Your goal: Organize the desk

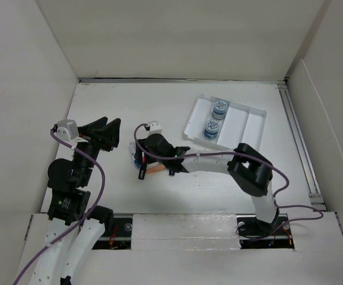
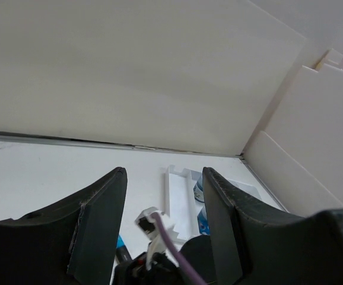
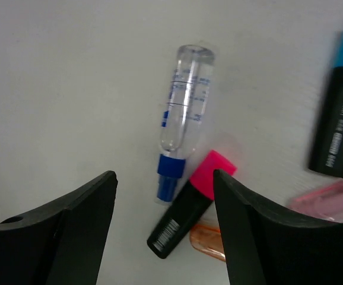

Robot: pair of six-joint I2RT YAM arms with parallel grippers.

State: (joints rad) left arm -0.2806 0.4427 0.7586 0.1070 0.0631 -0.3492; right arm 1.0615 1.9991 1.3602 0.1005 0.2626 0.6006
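The desk (image 1: 189, 193) is a white tabletop. My right gripper (image 1: 140, 159) hangs open over a cluster of items left of centre. In the right wrist view, between the open fingers of the right gripper (image 3: 164, 177), lie a clear bottle with a blue cap (image 3: 186, 107) and a black highlighter with a pink cap (image 3: 186, 217). An orange translucent piece (image 3: 210, 242) lies under the highlighter. A blue-capped black highlighter (image 3: 337, 119) and a pink translucent piece (image 3: 332, 199) lie to the right. My left gripper (image 1: 113, 126) is open and empty, raised above the desk's left side (image 2: 164, 175).
A white ribbed tray (image 1: 245, 122) sits at the back right and holds two blue-and-white rolls (image 1: 219, 108). The tray also shows in the left wrist view (image 2: 180, 199). White walls enclose the desk on three sides. A metal rail (image 1: 299, 142) runs along the right edge.
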